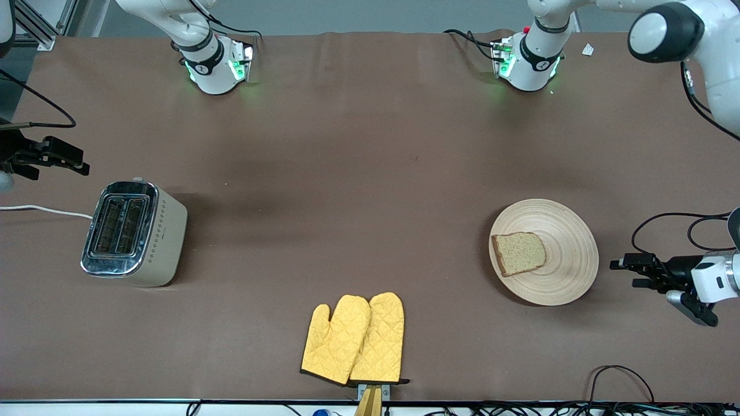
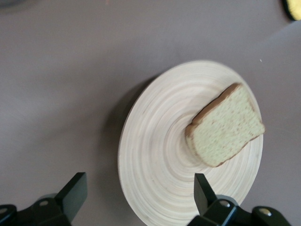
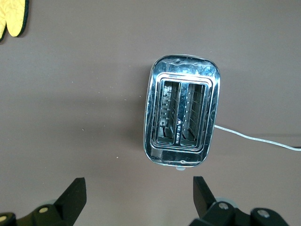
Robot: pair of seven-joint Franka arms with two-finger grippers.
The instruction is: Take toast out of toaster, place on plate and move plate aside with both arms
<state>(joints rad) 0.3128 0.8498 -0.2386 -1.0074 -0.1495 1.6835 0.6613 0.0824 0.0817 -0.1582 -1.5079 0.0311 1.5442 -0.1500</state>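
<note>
The toast lies flat on the round beige wooden plate, on the plate's half toward the right arm's end. In the left wrist view the toast and the plate both show. My left gripper is open and empty, beside the plate toward the left arm's end of the table; in its own view the plate's rim lies between the fingers. My right gripper is open and empty above the table by the toaster; its own view shows bare table between the fingers.
A silver and cream toaster with two empty slots stands toward the right arm's end, its white cord running off the table's edge. It shows in the right wrist view. Two yellow quilted oven mitts lie near the front edge.
</note>
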